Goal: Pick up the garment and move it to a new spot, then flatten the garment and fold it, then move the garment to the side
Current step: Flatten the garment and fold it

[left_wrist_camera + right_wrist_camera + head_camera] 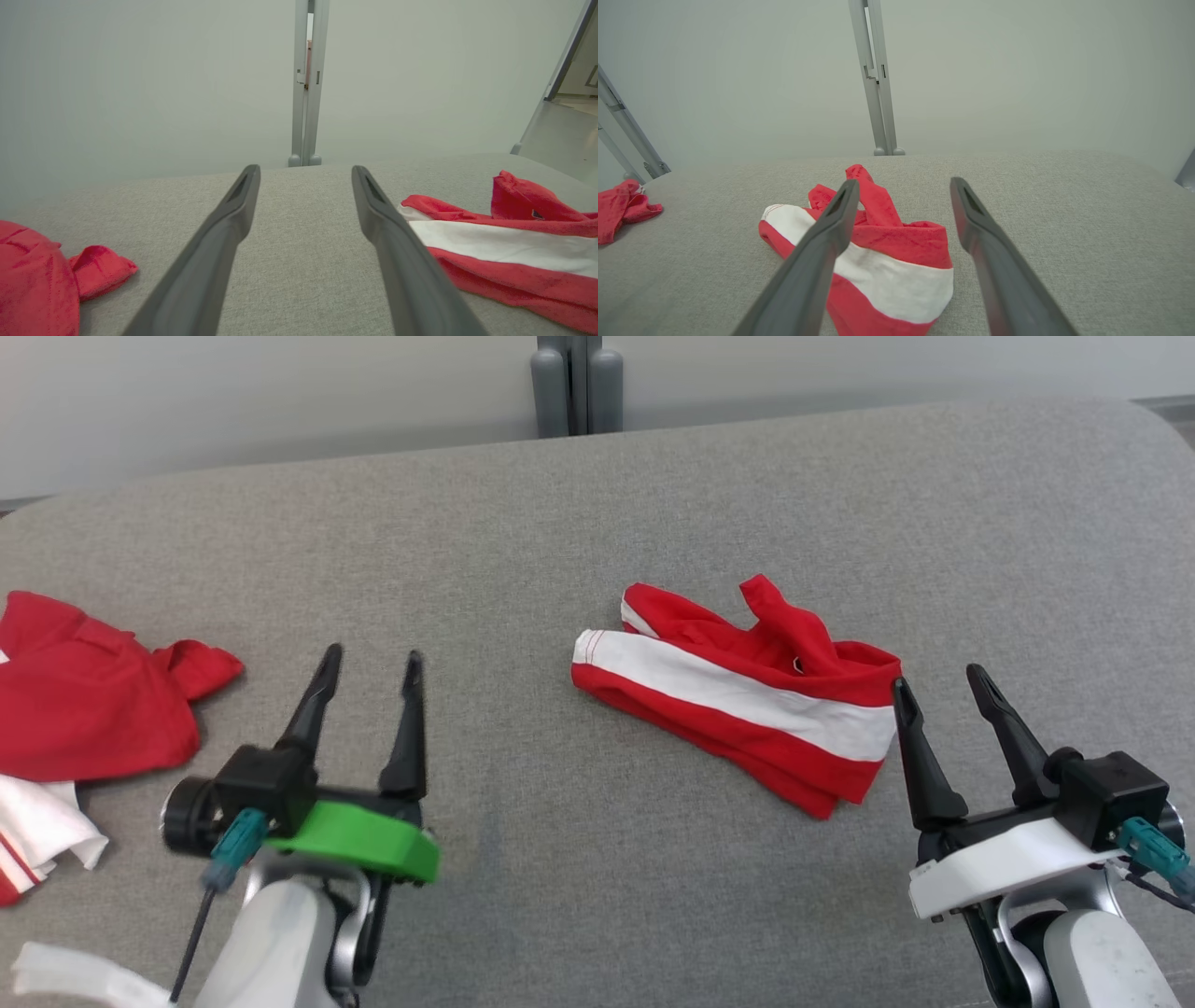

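Right of the surface's (597, 523) middle, in the head view, the crumpled red-and-white garment (738, 700) lies; the left gripper (372, 656) gapes wide well left of it, the right gripper (937, 679) wide just beside its right end. The left wrist view puts it right of the left gripper. The right wrist view has one jaw overlapping it. Soft, light and limp, probably: I'd pinch its right edge.

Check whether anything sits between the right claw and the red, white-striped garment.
Nothing visible does. The open right claw sits close beside the crumpled red garment with a white stripe, with bare grey fabric surface around them.
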You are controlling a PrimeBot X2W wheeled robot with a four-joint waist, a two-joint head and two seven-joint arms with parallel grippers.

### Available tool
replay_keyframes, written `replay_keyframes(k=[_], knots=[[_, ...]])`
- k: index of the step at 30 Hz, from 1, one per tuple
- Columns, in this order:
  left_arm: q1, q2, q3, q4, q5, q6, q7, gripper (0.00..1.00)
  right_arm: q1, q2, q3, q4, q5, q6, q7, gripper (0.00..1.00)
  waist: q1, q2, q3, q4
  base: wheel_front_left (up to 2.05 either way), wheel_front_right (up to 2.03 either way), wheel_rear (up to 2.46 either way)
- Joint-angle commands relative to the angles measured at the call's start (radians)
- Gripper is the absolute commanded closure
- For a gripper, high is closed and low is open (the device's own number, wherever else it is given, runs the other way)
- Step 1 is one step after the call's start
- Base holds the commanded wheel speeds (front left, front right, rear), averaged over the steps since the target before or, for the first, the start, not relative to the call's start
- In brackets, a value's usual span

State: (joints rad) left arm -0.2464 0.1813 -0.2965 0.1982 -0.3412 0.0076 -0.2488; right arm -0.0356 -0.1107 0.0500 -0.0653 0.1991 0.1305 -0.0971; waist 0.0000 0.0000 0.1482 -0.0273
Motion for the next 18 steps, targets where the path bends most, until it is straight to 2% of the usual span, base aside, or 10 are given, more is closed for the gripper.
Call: replay_keyframes(k=[1,5,9,13,18], knots=[[-0.046,-0.016,-0.021,0.014,0.007,-0.016,0.018,0.0,-0.02,0.0,0.003,-0.005,0.004,0.0,0.003,0.0,0.0,0.0,0.055,-0.026,0.0,0.0,0.0],[-0.164,-0.057,-0.088,0.07,0.004,-0.07,0.076,0.0,-0.053,0.002,0.018,-0.003,0.004,0.0,-0.008,0.0,0.0,0.0,0.117,-0.067,0.0,0.0,0.0],[-0.27,-0.086,-0.141,0.168,-0.021,-0.102,0.153,0.0,-0.086,0.009,0.025,0.011,0.01,0.0,-0.025,0.0,0.0,0.0,0.173,-0.111,0.0,0.0,0.0],[-0.353,-0.1,-0.172,0.276,-0.052,-0.121,0.206,0.0,-0.108,0.018,0.031,0.03,0.015,0.0,-0.042,0.0,0.0,0.0,0.216,-0.147,0.0,0.0,0.0],[-0.403,-0.101,-0.166,0.403,-0.081,-0.122,0.261,0.0,-0.121,0.027,0.028,0.061,0.022,0.0,-0.067,0.0,0.0,0.0,0.24,-0.166,0.0,0.0,0.0]])
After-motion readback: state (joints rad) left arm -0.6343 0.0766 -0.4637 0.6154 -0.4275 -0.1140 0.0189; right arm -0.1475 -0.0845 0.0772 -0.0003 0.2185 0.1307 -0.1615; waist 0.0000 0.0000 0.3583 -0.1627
